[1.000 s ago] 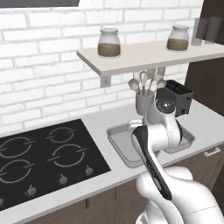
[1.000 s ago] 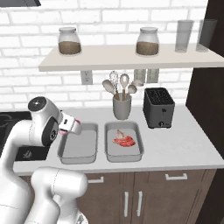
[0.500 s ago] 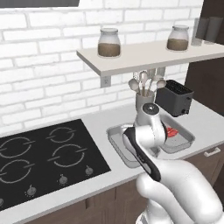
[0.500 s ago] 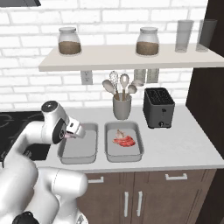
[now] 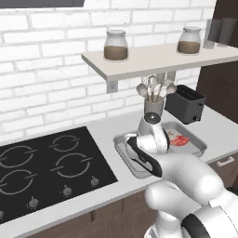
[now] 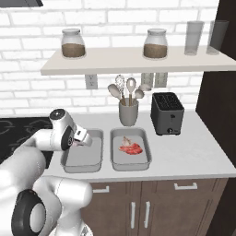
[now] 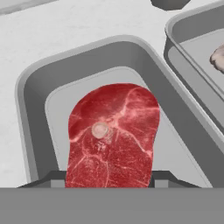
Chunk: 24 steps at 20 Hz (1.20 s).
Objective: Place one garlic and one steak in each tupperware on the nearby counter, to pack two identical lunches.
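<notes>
Steak (image 7: 111, 138) is seen nearest, clamped between the two finger tips of the pincer (image 7: 108, 183), which stands partly closed on the near end of the meat; the red slab with its pale marbling and small round bone spot hangs out ahead of the tips, directly over the floor of the left tupperware (image 7: 35, 113); whether it already touches that floor cannot be told. From the right base view the pincer (image 6: 82, 139) is seen poised over the far edge of that empty tray (image 6: 83, 159). The meat is judged soft and limp, light, and slick on its surface, so it is likely to sag or slide if pinched at a thin edge; a hold across the thicker middle, as near the bone spot as the tips allow, is judged safest. Just beside the pincer, to its right, the second tupperware (image 6: 130, 156) is found with a steak (image 6: 132, 149) and a pale garlic (image 6: 126, 140) already lying in it. Farther off, beyond the trays, a utensil pot (image 6: 128, 112) and a black toaster (image 6: 167, 113) are set on the counter (image 6: 193, 154).
</notes>
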{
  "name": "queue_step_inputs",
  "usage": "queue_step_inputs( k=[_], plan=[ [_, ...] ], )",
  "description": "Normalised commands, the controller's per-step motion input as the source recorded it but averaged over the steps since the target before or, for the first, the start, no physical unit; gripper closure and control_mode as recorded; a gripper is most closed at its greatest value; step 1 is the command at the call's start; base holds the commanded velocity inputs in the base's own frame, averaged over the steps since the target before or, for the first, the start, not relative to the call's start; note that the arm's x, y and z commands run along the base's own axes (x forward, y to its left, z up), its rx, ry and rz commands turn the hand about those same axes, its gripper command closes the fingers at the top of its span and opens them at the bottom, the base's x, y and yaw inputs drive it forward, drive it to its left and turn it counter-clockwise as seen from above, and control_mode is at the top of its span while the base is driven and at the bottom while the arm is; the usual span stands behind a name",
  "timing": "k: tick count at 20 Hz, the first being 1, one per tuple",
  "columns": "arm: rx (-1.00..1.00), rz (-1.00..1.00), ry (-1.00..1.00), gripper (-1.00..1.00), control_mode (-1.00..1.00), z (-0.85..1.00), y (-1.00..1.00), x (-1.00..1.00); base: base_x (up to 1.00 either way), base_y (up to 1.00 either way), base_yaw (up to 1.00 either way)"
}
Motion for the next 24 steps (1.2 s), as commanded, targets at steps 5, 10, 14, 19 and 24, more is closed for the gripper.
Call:
queue_step_inputs(
  k=[5, 10, 14, 19, 24],
  plan=[
    [0.0, -0.02, 0.0, 1.0, -1.0, -0.37, 0.0, 0.34, 0.0, 0.0, 0.0],
    [0.0, 0.0, -0.03, -1.0, -1.0, -0.14, 0.0, 0.21, 0.0, 0.0, 0.0],
    [0.0, 0.0, -0.03, -1.0, -1.0, 0.0, 0.0, 0.0, 0.0, 0.0, 0.0],
    [0.0, 0.0, -0.07, -1.0, -1.0, 0.02, -0.01, 0.0, 0.0, 0.0, 0.0],
    [0.0, 0.0, -0.16, -1.0, -1.0, 0.66, 0.0, -0.56, 0.0, 0.0, 0.0]
  ],
)
